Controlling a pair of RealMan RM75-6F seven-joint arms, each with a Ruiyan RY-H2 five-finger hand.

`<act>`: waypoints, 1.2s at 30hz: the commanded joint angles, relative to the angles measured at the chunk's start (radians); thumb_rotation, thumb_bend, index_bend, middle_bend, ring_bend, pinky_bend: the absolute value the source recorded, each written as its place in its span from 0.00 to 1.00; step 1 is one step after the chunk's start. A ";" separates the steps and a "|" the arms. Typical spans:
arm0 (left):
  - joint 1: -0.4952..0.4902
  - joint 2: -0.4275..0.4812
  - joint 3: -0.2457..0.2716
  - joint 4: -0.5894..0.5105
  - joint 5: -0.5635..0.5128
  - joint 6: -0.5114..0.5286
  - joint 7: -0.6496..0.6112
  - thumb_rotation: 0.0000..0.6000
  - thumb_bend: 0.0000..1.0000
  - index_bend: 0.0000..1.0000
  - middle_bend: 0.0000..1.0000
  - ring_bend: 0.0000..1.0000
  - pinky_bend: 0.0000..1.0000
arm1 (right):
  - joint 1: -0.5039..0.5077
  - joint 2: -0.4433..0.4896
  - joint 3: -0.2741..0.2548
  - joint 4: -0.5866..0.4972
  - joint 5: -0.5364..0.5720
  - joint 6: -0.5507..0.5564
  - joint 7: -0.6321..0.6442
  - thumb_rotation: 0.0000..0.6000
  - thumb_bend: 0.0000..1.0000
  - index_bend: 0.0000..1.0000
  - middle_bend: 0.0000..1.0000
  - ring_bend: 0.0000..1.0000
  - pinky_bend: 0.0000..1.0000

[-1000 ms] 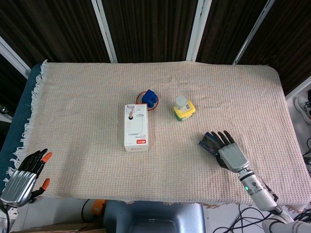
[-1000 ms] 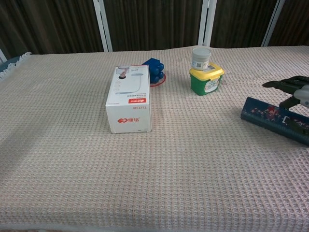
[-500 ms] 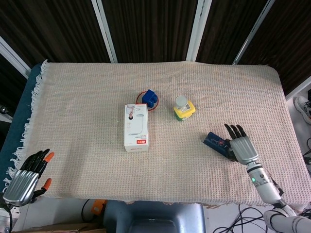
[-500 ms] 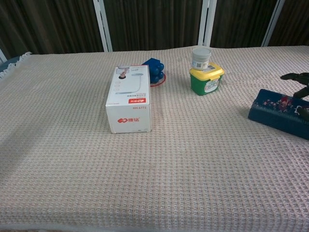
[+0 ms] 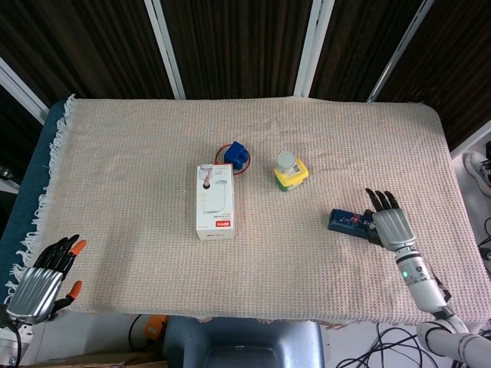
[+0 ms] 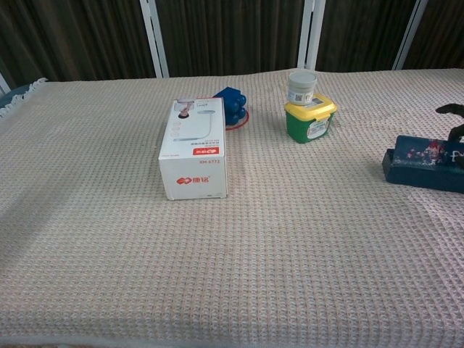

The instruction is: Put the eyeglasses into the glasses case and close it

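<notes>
The dark blue glasses case (image 5: 349, 221) lies partly open on the cloth at the right, long side across the table; the chest view shows it (image 6: 424, 163) at the right edge. My right hand (image 5: 390, 226) lies flat over its right end with fingers stretched out and pointing away from me. Only dark fingertips (image 6: 449, 110) show in the chest view. My left hand (image 5: 37, 284) hangs off the table's near left corner, fingers apart and holding nothing. No eyeglasses show in either view.
A white carton (image 5: 215, 201) lies mid-table. Behind it sit a blue toy on a red ring (image 5: 236, 157) and a yellow-green jar with a grey lid (image 5: 290, 172). A beige waffle cloth (image 5: 115, 176) covers the table.
The glasses case has slid to the right and turned to lie across the table, with my right hand moving along on it. The left hand has dropped slightly.
</notes>
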 commanded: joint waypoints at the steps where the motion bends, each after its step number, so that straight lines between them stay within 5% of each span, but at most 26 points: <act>1: 0.000 0.000 0.000 0.000 -0.001 -0.001 0.000 1.00 0.39 0.00 0.00 0.00 0.14 | 0.003 -0.007 0.013 0.021 0.013 -0.009 0.014 1.00 0.52 0.48 0.08 0.00 0.00; 17: 0.002 0.002 0.001 0.001 0.005 0.009 -0.007 1.00 0.39 0.00 0.00 0.00 0.14 | -0.003 -0.006 0.056 0.036 0.052 0.015 0.011 1.00 0.34 0.40 0.05 0.00 0.00; 25: 0.007 -0.011 -0.002 0.026 0.034 0.049 -0.032 1.00 0.40 0.00 0.00 0.00 0.14 | -0.162 0.215 -0.014 -0.396 0.001 0.239 -0.138 1.00 0.25 0.05 0.00 0.00 0.00; 28: 0.007 -0.015 -0.002 0.032 0.036 0.052 -0.028 1.00 0.39 0.00 0.00 0.00 0.12 | -0.260 0.289 -0.077 -0.558 -0.040 0.370 -0.265 1.00 0.25 0.01 0.00 0.00 0.00; 36: 0.006 -0.034 -0.002 0.040 0.054 0.061 0.003 1.00 0.39 0.00 0.00 0.00 0.10 | -0.356 0.340 -0.113 -0.631 -0.080 0.479 -0.258 1.00 0.25 0.01 0.00 0.00 0.00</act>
